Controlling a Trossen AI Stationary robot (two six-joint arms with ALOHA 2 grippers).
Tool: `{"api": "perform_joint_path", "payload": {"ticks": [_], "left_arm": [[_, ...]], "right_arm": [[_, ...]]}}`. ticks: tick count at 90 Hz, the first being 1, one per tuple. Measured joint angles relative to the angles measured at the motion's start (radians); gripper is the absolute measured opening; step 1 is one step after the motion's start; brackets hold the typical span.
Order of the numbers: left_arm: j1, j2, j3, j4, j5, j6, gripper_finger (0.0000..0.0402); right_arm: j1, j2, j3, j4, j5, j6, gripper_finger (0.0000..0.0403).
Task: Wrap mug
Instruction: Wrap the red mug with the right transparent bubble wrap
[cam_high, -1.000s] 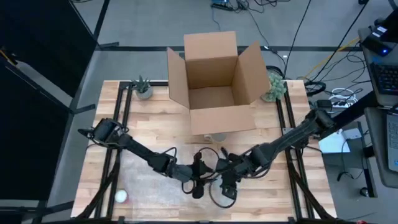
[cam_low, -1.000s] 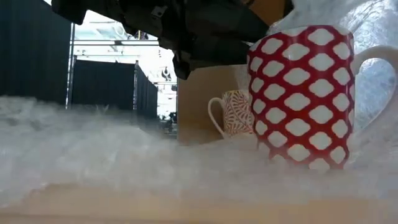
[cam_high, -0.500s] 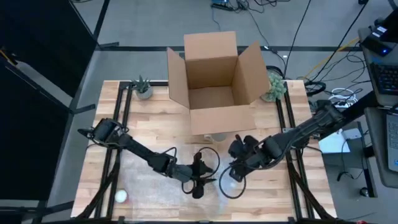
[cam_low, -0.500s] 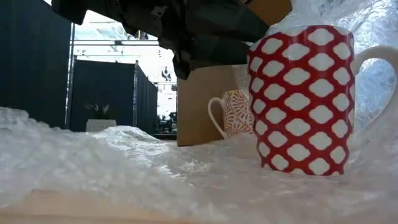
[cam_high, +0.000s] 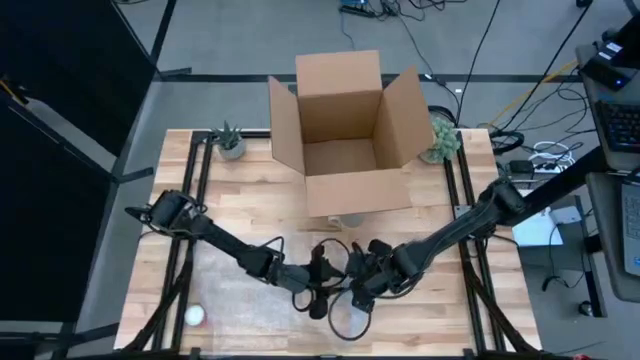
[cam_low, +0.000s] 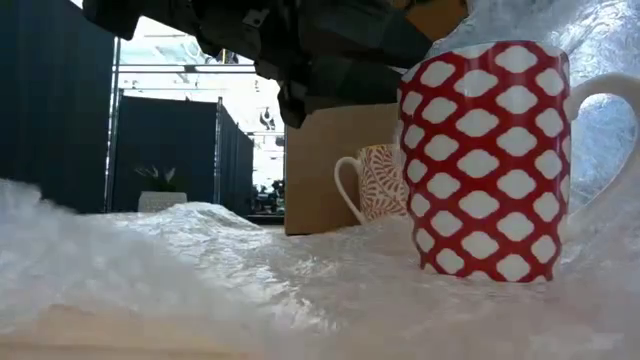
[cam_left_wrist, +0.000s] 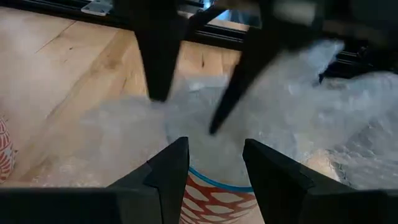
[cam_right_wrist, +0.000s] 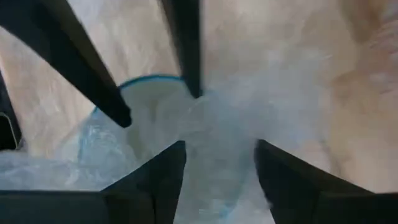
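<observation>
Both hands meet over the red-and-white mug (cam_low: 487, 160) standing on bubble wrap (cam_low: 200, 270); left hand (cam_high: 318, 298) and right hand (cam_high: 352, 290) both spread open.

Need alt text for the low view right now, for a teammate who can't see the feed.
A red mug with white diamond pattern stands upright on crumpled bubble wrap that fills the foreground and rises behind the mug. Behind it, a second patterned mug sits in front of a cardboard box, with dark robot arm parts overhead.
</observation>
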Motion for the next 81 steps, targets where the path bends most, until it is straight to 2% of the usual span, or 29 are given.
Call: {"api": "perform_joint_path", "payload": {"ticks": [23, 41, 54, 68, 81], "left_arm": [[0.0, 0.002, -0.001, -0.005, 0.007, -0.013, 0.0151], [0.0, -0.018, -0.002, -0.02, 0.009, -0.008, 0.0151], [-0.011, -0.094, -0.006, -0.111, 0.012, 0.0, 0.0151], [-0.065, -0.218, -0.004, -0.264, 0.016, -0.067, 0.0151], [-0.123, -0.211, -0.004, -0.171, 0.028, -0.003, 0.0151]], "right_arm": [[0.023, 0.061, 0.004, 0.018, 0.0, 0.013, 0.015], [0.016, 0.059, 0.003, 0.019, -0.007, 0.015, 0.0146], [0.011, 0.058, 0.0, 0.005, -0.018, 0.014, 0.0146], [0.011, 0.06, -0.003, 0.002, -0.02, 0.02, 0.0146], [0.011, 0.06, -0.003, 0.002, -0.02, 0.019, 0.0146]]}}
